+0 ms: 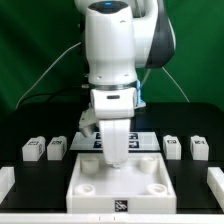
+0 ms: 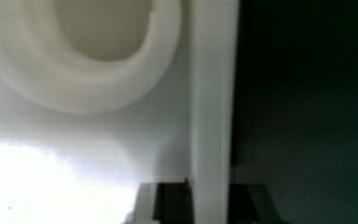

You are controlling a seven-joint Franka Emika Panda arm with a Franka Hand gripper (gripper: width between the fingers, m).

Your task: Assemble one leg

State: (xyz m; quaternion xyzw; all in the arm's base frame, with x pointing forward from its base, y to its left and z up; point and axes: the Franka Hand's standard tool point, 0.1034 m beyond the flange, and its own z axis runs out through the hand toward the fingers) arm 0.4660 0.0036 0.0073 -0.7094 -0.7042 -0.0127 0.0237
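Observation:
Four small white legs with square tags stand on the black table, two at the exterior view's left [image 1: 33,149] [image 1: 57,148] and two at its right [image 1: 172,146] [image 1: 198,147]. None is held. The large white square panel [image 1: 88,188] with raised rim and corner holes lies in front. My gripper [image 1: 113,160] is down at the panel's far rim. In the wrist view the gripper [image 2: 211,188] has a dark finger [image 2: 167,200] on each side of the panel's thin upright rim [image 2: 211,100], pressed against it. A round corner hole [image 2: 87,40] shows beside the rim.
The marker board [image 1: 148,139] lies behind the panel, partly hidden by the arm. White blocks stand at the table's front corners [image 1: 6,180] [image 1: 214,182]. A green backdrop is behind.

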